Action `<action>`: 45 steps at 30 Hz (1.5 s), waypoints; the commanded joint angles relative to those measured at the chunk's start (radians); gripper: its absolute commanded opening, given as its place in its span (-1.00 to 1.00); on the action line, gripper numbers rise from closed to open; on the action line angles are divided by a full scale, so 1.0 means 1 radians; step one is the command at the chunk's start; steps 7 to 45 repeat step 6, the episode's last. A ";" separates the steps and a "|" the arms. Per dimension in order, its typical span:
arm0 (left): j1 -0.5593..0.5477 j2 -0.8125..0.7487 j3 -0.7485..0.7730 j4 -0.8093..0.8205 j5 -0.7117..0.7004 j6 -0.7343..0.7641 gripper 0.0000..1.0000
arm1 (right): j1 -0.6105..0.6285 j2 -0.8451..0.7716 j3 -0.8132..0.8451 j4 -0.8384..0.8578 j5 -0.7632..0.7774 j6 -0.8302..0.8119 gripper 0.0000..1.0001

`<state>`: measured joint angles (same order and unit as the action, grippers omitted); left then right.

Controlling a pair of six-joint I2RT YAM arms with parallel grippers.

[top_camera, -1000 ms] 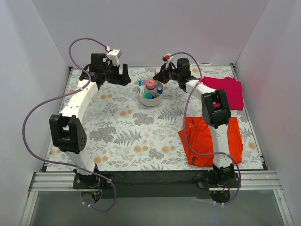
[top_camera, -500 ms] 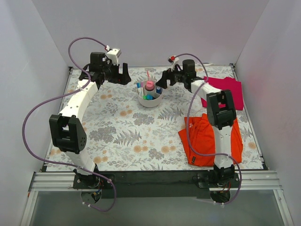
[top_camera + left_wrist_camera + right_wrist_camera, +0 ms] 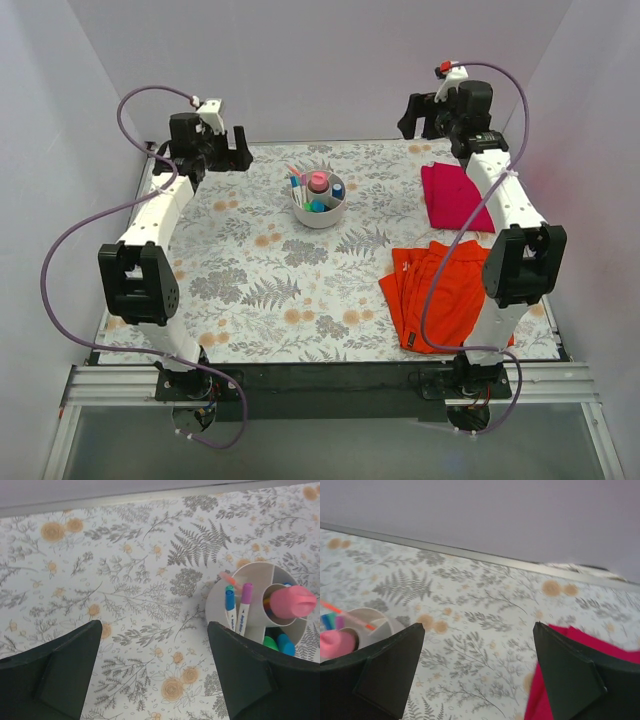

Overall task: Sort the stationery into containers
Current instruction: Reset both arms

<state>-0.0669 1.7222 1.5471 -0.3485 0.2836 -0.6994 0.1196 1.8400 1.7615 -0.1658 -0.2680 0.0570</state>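
Observation:
The round off-white bowl [image 3: 322, 220] stands at the table's far middle, divided into compartments. In it are a pink-capped bottle [image 3: 318, 182], a small blue cylinder [image 3: 339, 189] and capped markers [image 3: 297, 183]. The left wrist view shows the bowl [image 3: 217, 600] at the right with blue- and purple-capped markers [image 3: 237, 602], an orange-pink pen [image 3: 229, 579] and the pink cap [image 3: 294, 601]. My left gripper [image 3: 228, 152] [image 3: 154, 624] hangs open over bare cloth left of the bowl. My right gripper [image 3: 420, 115] [image 3: 478, 625] is open and empty, raised at the far right; the bowl [image 3: 375, 617] lies at its left.
A folded magenta cloth [image 3: 455, 195] [image 3: 580, 680] lies at the far right, under the right arm. A folded orange cloth [image 3: 445, 295] lies at the near right. White walls close in the floral-covered table [image 3: 260, 270] on three sides.
My right gripper has opened beside the bowl, then drawn back up to the far right corner. My left gripper has moved away from the bowl, to the left.

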 commanded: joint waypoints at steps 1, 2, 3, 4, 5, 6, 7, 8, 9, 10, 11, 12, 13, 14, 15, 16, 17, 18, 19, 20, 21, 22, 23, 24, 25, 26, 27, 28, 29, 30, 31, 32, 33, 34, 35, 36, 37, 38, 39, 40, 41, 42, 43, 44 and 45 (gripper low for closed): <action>0.004 -0.015 -0.058 0.069 -0.069 -0.038 0.75 | 0.002 -0.019 -0.092 -0.190 0.375 -0.028 0.97; 0.004 -0.007 -0.058 0.071 -0.072 -0.034 0.75 | 0.002 -0.054 -0.138 -0.181 0.384 -0.043 0.97; 0.004 0.000 -0.055 0.071 -0.073 -0.034 0.76 | 0.003 -0.065 -0.155 -0.179 0.385 -0.052 0.97; 0.006 0.013 -0.053 0.071 -0.072 -0.029 0.75 | 0.002 -0.076 -0.169 -0.178 0.388 -0.052 0.97; 0.006 0.017 -0.050 0.071 -0.067 -0.022 0.76 | 0.002 -0.094 -0.197 -0.175 0.398 -0.051 0.97; 0.006 0.023 -0.036 0.071 -0.067 -0.017 0.76 | 0.002 -0.107 -0.209 -0.164 0.398 -0.049 0.97; 0.006 0.023 -0.036 0.071 -0.067 -0.017 0.76 | 0.002 -0.107 -0.209 -0.164 0.398 -0.049 0.97; 0.006 0.023 -0.036 0.071 -0.067 -0.017 0.76 | 0.002 -0.107 -0.209 -0.164 0.398 -0.049 0.97; 0.006 0.023 -0.036 0.071 -0.067 -0.017 0.76 | 0.002 -0.107 -0.209 -0.164 0.398 -0.049 0.97; 0.006 0.023 -0.036 0.071 -0.067 -0.017 0.76 | 0.002 -0.107 -0.209 -0.164 0.398 -0.049 0.97; 0.006 0.023 -0.036 0.071 -0.067 -0.017 0.76 | 0.002 -0.107 -0.209 -0.164 0.398 -0.049 0.97; 0.006 0.023 -0.036 0.071 -0.067 -0.017 0.76 | 0.002 -0.107 -0.209 -0.164 0.398 -0.049 0.97; 0.006 0.023 -0.036 0.071 -0.067 -0.017 0.76 | 0.002 -0.107 -0.209 -0.164 0.398 -0.049 0.97; 0.006 0.023 -0.036 0.071 -0.067 -0.017 0.76 | 0.002 -0.107 -0.209 -0.164 0.398 -0.049 0.97; 0.006 0.023 -0.036 0.071 -0.067 -0.017 0.76 | 0.002 -0.107 -0.209 -0.164 0.398 -0.049 0.97; 0.006 0.023 -0.036 0.071 -0.067 -0.017 0.76 | 0.002 -0.107 -0.209 -0.164 0.398 -0.049 0.97; 0.006 0.023 -0.036 0.071 -0.067 -0.017 0.76 | 0.002 -0.107 -0.209 -0.164 0.398 -0.049 0.97; 0.006 0.023 -0.036 0.071 -0.067 -0.017 0.76 | 0.002 -0.107 -0.209 -0.164 0.398 -0.049 0.97; 0.006 0.023 -0.036 0.071 -0.067 -0.017 0.76 | 0.002 -0.107 -0.209 -0.164 0.398 -0.049 0.97; 0.006 0.023 -0.036 0.071 -0.067 -0.017 0.76 | 0.002 -0.107 -0.209 -0.164 0.398 -0.049 0.97; 0.006 0.023 -0.036 0.071 -0.067 -0.017 0.76 | 0.002 -0.107 -0.209 -0.164 0.398 -0.049 0.97; 0.006 0.023 -0.036 0.071 -0.067 -0.017 0.76 | 0.002 -0.107 -0.209 -0.164 0.398 -0.049 0.97; 0.006 0.023 -0.036 0.071 -0.067 -0.017 0.76 | 0.002 -0.107 -0.209 -0.164 0.398 -0.049 0.97; 0.006 0.023 -0.036 0.071 -0.067 -0.017 0.76 | 0.002 -0.107 -0.209 -0.164 0.398 -0.049 0.97; 0.006 0.023 -0.036 0.071 -0.067 -0.017 0.76 | 0.002 -0.107 -0.209 -0.164 0.398 -0.049 0.97; 0.006 0.023 -0.036 0.071 -0.067 -0.017 0.76 | 0.002 -0.107 -0.209 -0.164 0.398 -0.049 0.97; 0.006 0.023 -0.036 0.071 -0.067 -0.017 0.76 | 0.002 -0.107 -0.209 -0.164 0.398 -0.049 0.97; 0.006 0.023 -0.036 0.071 -0.067 -0.017 0.76 | 0.002 -0.107 -0.209 -0.164 0.398 -0.049 0.97; 0.006 0.023 -0.036 0.071 -0.067 -0.017 0.76 | 0.002 -0.107 -0.209 -0.164 0.398 -0.049 0.97; 0.006 0.023 -0.036 0.071 -0.067 -0.017 0.76 | 0.002 -0.107 -0.209 -0.164 0.398 -0.049 0.97; 0.006 0.023 -0.036 0.071 -0.067 -0.017 0.76 | 0.002 -0.107 -0.209 -0.164 0.398 -0.049 0.97; 0.006 0.023 -0.036 0.071 -0.067 -0.017 0.76 | 0.002 -0.107 -0.209 -0.164 0.398 -0.049 0.97; 0.006 0.023 -0.036 0.071 -0.067 -0.017 0.76 | 0.002 -0.107 -0.209 -0.164 0.398 -0.049 0.97; 0.006 0.023 -0.036 0.071 -0.067 -0.017 0.76 | 0.002 -0.107 -0.209 -0.164 0.398 -0.049 0.97; 0.006 0.023 -0.036 0.071 -0.067 -0.017 0.76 | 0.002 -0.107 -0.209 -0.164 0.398 -0.049 0.97; 0.006 0.023 -0.036 0.071 -0.067 -0.017 0.76 | 0.002 -0.107 -0.209 -0.164 0.398 -0.049 0.97; 0.006 0.023 -0.036 0.071 -0.067 -0.017 0.76 | 0.002 -0.107 -0.209 -0.164 0.398 -0.049 0.97; 0.006 0.023 -0.036 0.071 -0.067 -0.017 0.76 | 0.002 -0.107 -0.209 -0.164 0.398 -0.049 0.97; 0.006 0.023 -0.036 0.071 -0.067 -0.017 0.76 | 0.002 -0.107 -0.209 -0.164 0.398 -0.049 0.97; 0.006 0.023 -0.036 0.071 -0.067 -0.017 0.76 | 0.002 -0.107 -0.209 -0.164 0.398 -0.049 0.97; 0.006 0.023 -0.036 0.071 -0.067 -0.017 0.76 | 0.002 -0.107 -0.209 -0.164 0.398 -0.049 0.97; 0.006 0.023 -0.036 0.071 -0.067 -0.017 0.76 | 0.002 -0.107 -0.209 -0.164 0.398 -0.049 0.97; 0.006 0.023 -0.036 0.071 -0.067 -0.017 0.76 | 0.002 -0.107 -0.209 -0.164 0.398 -0.049 0.97; 0.006 0.023 -0.036 0.071 -0.067 -0.017 0.76 | 0.002 -0.107 -0.209 -0.164 0.398 -0.049 0.97; 0.006 0.023 -0.036 0.071 -0.067 -0.017 0.76 | 0.002 -0.107 -0.209 -0.164 0.398 -0.049 0.97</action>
